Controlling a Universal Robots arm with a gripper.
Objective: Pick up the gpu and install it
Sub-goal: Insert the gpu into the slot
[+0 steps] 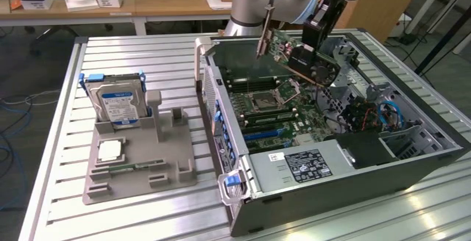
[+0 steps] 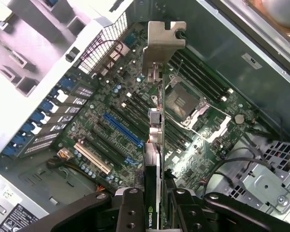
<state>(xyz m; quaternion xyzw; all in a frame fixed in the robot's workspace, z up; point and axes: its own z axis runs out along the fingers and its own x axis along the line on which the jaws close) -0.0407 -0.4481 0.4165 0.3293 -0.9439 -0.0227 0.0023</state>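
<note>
Holding the gpu (image 1: pixel 296 55) aloft in the upper middle of the exterior view, tilted, with green board and black cooler both showing and the silver bracket (image 1: pixel 262 41) toward the exterior view's left. Not yet seated: hanging above the motherboard (image 1: pixel 283 114) and touching none of it. Gripped by the hand (image 2: pixel 155 207), clenched on the card from both sides. From the wrist, seen edge-on, running at a wide angle to the slots and beside the blue slot (image 2: pixel 121 129) rather than over it, as far as can be judged.

Below and around, the open computer case (image 1: pixel 353 172), with the power supply (image 1: pixel 301 164) at lower middle and loose cables (image 1: pixel 383 114) at right. Further out, on the bench (image 1: pixel 132 51), a grey holder (image 1: pixel 140 177) at lower left with the hard drive (image 1: pixel 116 106) standing upright in it.

Likely trouble:
- With that tilt uncorrected, could jam the edge connector against a slot's lip instead of entering it.
- If off-line, could catch the bracket on the case's rear wall.
- Might slip in so narrow a grip if pressed down hard.
- Could strike board parts beside the slot if lowered where it hangs.
</note>
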